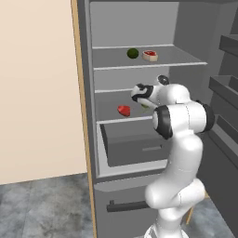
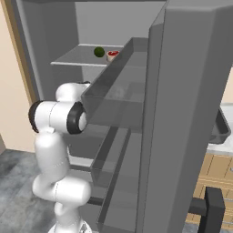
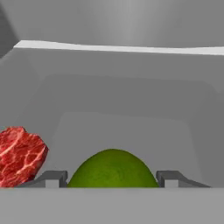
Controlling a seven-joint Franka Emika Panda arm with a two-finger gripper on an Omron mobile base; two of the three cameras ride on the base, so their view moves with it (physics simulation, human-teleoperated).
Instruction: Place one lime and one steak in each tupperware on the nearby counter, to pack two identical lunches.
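My gripper reaches into the open fridge at the middle shelf. Its fingertips press against both sides of a yellow-green lime. A bright red steak lies on the same shelf just left of it, apart from the fingers. From the left base view the hand covers most of that lime, with the red steak beside it. On the shelf above sit a dark green lime and a beige-rimmed steak. A dark grey tupperware peeks out on the counter past the fridge door.
The fridge door stands open on the right with its door shelves close to my arm. A drawer sits under the middle shelf. A beige wall flanks the fridge on the left.
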